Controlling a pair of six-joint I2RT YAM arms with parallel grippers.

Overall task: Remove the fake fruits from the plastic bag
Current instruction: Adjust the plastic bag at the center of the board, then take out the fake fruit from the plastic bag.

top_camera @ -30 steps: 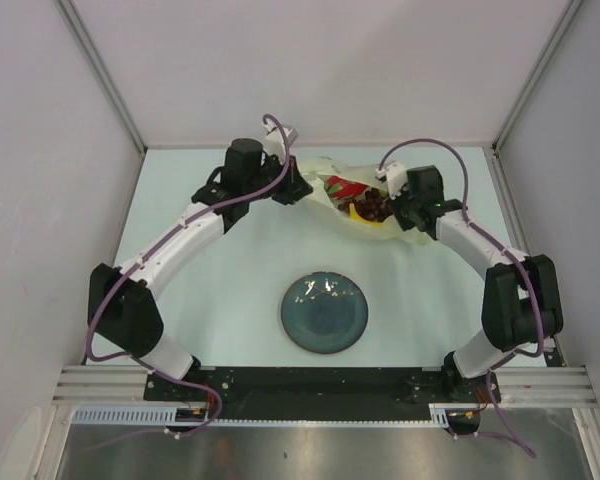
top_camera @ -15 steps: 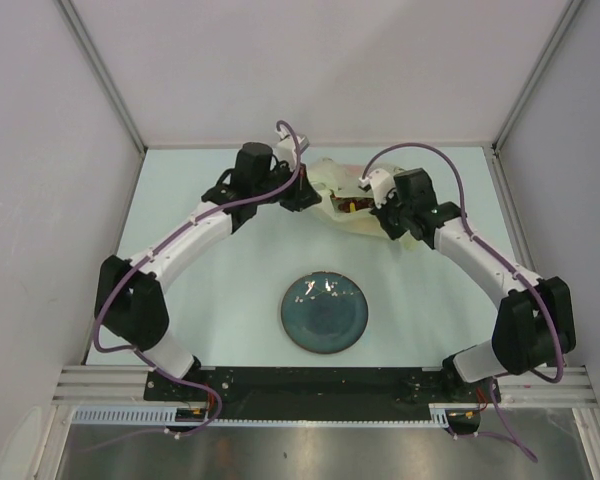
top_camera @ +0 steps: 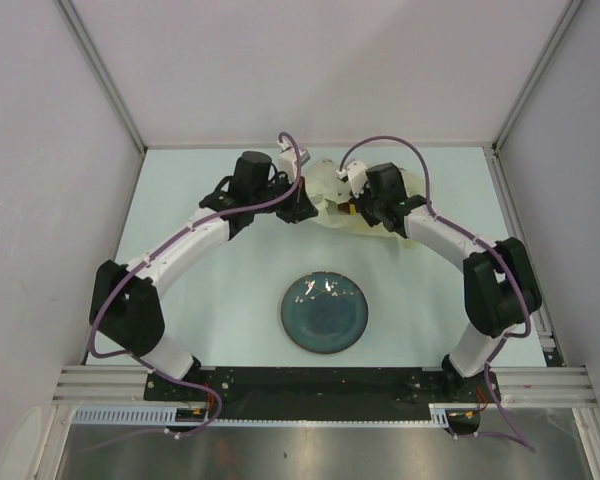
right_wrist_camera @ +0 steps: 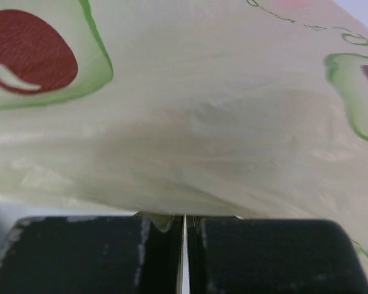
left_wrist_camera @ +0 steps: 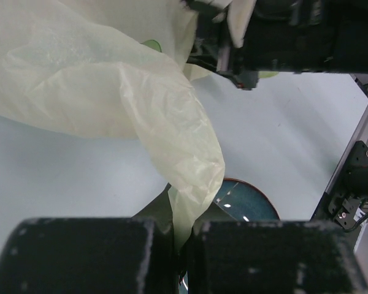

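Observation:
The plastic bag lies bunched at the back middle of the table, held by my left gripper. My left gripper is shut on a twisted fold of the bag, which runs down between its pads. My right gripper is shut on nothing, close to the bag's film, which fills its view with red and green printed marks. Of the fake fruits, only a small yellow and red bit shows between the grippers in the top view. The rest is hidden by the bag and the arms.
A dark blue-green round plate sits at the middle front of the table, and it also shows in the left wrist view. The right arm's black wrist is close above the left gripper's view. Grey walls and aluminium rails enclose the table.
My right gripper has moved left towards my left gripper, bunching the bag. The red and dark fruits that showed a second ago are now mostly covered. My left gripper shifted slightly down.

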